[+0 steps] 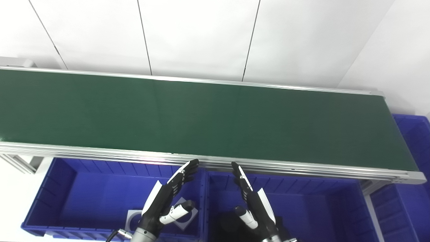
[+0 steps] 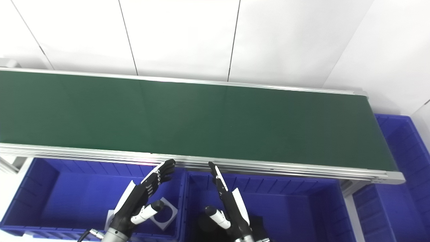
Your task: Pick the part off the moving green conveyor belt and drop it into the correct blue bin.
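Green conveyor belt (image 1: 201, 121) runs bare across the view, no part on it anywhere visible. Just below its near rail sit two blue bins: the left bin (image 1: 67, 195) holds white square plates with round holes (image 1: 184, 215), the right bin (image 1: 319, 201) holds dark parts (image 1: 228, 225); a third bin (image 1: 415, 141) lies off the belt's right end. Left hand (image 1: 168, 198) and right hand (image 1: 253, 201) hover over the bins below the belt, fingers spread, holding nothing; likely waiting for the next part.
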